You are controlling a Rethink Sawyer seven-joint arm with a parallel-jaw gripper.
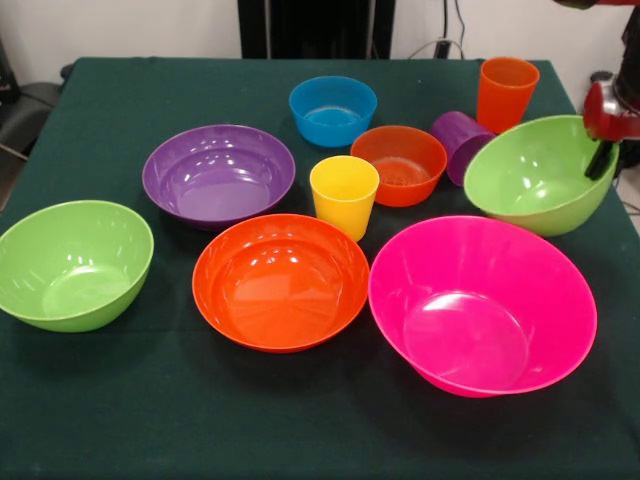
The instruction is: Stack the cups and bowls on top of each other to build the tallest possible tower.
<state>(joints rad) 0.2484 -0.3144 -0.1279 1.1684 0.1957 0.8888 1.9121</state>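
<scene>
Bowls sit unstacked around your yellow cup (344, 194): left of it a green bowl (75, 263) and purple bowl (218, 172), right of it the tilted green bowl (535, 172), half hiding the toppled purple cup (460, 142). The gripper (602, 150), cut off at the frame edge, grips this bowl's rim.

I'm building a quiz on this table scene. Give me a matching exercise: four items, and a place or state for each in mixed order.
1. yellow plastic tumbler
2. purple plastic tumbler
3. huge pink plastic bowl
4. green plastic bowl at the gripper

a. tilted, rim at the gripper
b. lying on its side
c. upright, mid-table
d. nearest the camera, right side

Pairs: 1-c, 2-b, 3-d, 4-a
</scene>
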